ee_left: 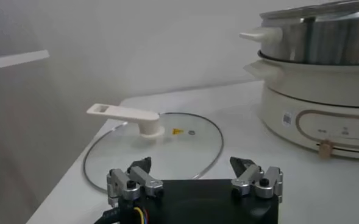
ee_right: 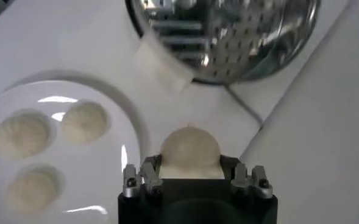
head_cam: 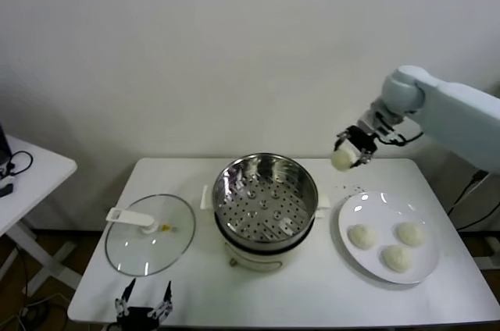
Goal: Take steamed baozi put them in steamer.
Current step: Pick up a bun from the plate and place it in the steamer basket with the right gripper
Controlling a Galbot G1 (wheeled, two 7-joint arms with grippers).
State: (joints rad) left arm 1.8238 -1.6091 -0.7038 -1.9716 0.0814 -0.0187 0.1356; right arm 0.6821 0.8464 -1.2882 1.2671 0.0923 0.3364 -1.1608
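My right gripper [head_cam: 349, 151] is raised above the table between the steamer and the plate, shut on one cream-white baozi [head_cam: 343, 159]; the same bun [ee_right: 189, 150] fills the gap between its fingers in the right wrist view. The steamer [head_cam: 266, 192], a shiny perforated steel basket on a cream pot base, stands mid-table with nothing in it. Three more baozi [head_cam: 362, 236] [head_cam: 410, 233] [head_cam: 397, 258] lie on the white plate [head_cam: 355, 210] to its right. My left gripper [head_cam: 144, 304] is parked open at the table's front left edge, near the lid.
A round glass lid [head_cam: 148, 245] with a white handle lies flat left of the steamer. A white side table [head_cam: 31, 175] stands at far left. The wall runs close behind the table. Small dark specks [head_cam: 355, 188] dot the table near the plate.
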